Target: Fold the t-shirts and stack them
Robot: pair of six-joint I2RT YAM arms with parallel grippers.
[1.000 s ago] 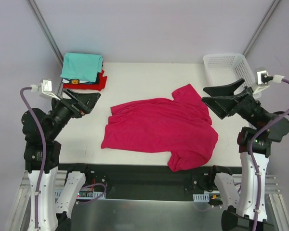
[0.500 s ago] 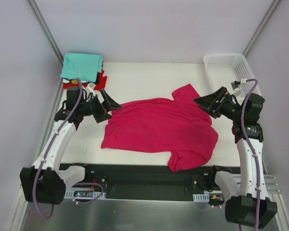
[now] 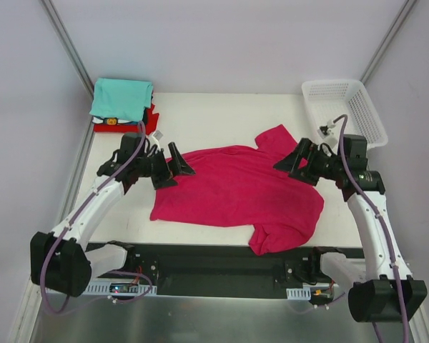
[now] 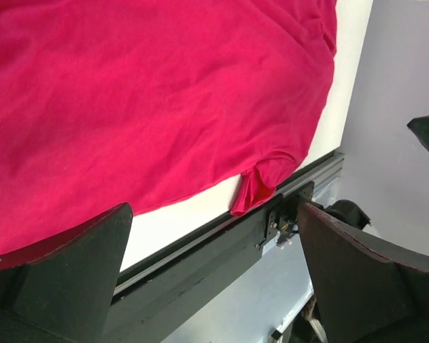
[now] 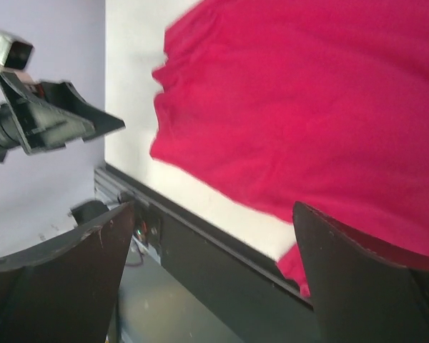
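Now both arms have swung in: L pincer wide at pink shirt's left edge, R pincer wide at its right. Shirt lies unfolded mid-table, so grasp prob. next.

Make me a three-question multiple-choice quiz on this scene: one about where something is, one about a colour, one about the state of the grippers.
1. Where is the white mesh basket?
A. the table's far right corner
B. its far left corner
C. its near edge, centre

2. What colour is the top shirt of the folded stack?
A. red
B. teal
C. white

3. How are the left gripper and right gripper?
A. both shut on cloth
B. one open, one shut
C. both open, holding nothing

Key:
1 A, it sits far right in the top view.
2 B, teal cloth lies uppermost.
3 C, both jaws are spread over the magenta t-shirt, gripping nothing.
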